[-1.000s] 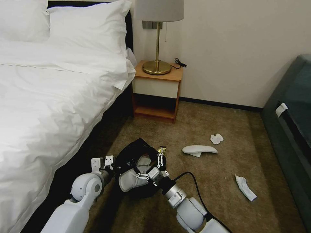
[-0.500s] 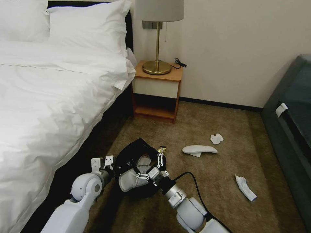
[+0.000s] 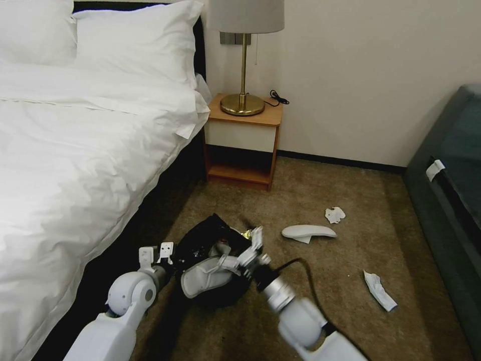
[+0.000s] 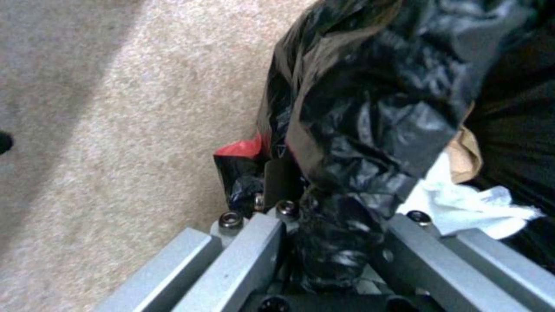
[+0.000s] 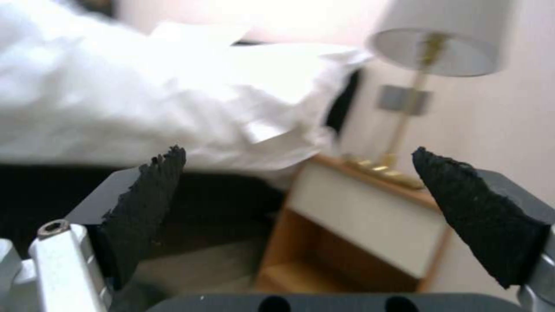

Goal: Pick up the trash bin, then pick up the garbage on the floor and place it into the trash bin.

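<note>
Left pincer [image 3: 156, 250] is clenched on the bin's black bag at the rim; in the left wrist view the bunched plastic runs between its fingers [image 4: 254, 242]. Right pincer [image 3: 250, 248] hangs spread apart and holds nothing, just over the bin's [image 3: 213, 235] far rim, its pads [image 5: 145, 203] wide apart in the right wrist view. One white slipper [image 3: 205, 278] lies across the bin's mouth, and white tissue [image 4: 462, 203] and brown paper [image 4: 465, 156] sit inside the bag. From the bin, the bed [image 3: 75, 150] lies to its left and the nightstand [image 3: 243, 145] beyond it by the wall. To the bin's right on the carpet lie a second slipper [image 3: 308, 231], a crumpled tissue [image 3: 334, 214] just past that, and another tissue [image 3: 381, 291] farther right.
</note>
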Robot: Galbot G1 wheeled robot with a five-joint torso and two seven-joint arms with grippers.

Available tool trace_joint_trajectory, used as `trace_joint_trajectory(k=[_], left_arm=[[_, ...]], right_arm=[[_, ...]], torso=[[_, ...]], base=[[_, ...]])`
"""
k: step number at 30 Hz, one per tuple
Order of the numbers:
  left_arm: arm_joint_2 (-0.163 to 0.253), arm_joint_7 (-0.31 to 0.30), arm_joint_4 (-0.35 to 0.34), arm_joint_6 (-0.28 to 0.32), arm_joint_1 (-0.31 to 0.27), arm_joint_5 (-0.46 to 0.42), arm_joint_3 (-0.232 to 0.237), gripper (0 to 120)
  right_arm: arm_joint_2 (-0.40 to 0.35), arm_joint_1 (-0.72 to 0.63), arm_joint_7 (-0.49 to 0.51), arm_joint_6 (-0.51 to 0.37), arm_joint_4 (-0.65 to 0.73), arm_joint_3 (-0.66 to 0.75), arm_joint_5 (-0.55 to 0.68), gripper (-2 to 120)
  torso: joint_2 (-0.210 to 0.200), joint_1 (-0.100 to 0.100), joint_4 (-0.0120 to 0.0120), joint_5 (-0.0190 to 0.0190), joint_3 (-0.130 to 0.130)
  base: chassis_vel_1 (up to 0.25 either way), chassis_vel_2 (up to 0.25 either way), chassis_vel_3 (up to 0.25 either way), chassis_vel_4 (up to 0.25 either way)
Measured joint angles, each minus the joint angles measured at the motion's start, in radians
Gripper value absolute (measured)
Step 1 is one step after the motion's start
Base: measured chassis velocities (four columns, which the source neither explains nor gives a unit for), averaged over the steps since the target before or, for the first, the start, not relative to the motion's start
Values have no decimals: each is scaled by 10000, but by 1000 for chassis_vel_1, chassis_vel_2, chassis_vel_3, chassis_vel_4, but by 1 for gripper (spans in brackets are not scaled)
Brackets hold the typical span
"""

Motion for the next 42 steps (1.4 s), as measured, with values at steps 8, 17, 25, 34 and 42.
trace_joint_trajectory(k=[8, 17, 25, 34, 42], left_arm=[[-337, 936, -131, -466, 408, 1449, -471, 0], [-350, 990, -218, -492, 433, 1568, -485, 0], [-340, 992, -232, -493, 426, 1591, -481, 0], [-301, 1140, -259, -529, 364, 1722, -467, 0], [-294, 1151, -262, -538, 363, 1729, -462, 0]], right_arm=[[-519, 447, 726, -682, 849, 911, 1590, 100], [-483, 380, 736, -674, 874, 923, 1476, 100], [-418, 361, 724, -626, 863, 897, 1430, 100], [-415, 391, 764, -646, 876, 953, 1465, 100], [-413, 387, 769, -656, 879, 958, 1469, 100]], torso=[[0, 0, -3, -1, 1], [0, 0, -6, -5, 0], [0, 0, -6, -5, 0], [0, 0, -6, -5, 0], [0, 0, -6, -5, 0]], base=[[0, 0, 0, 0], [0, 0, 0, 0], [0, 0, 0, 0], [0, 0, 0, 0], [0, 0, 0, 0]])
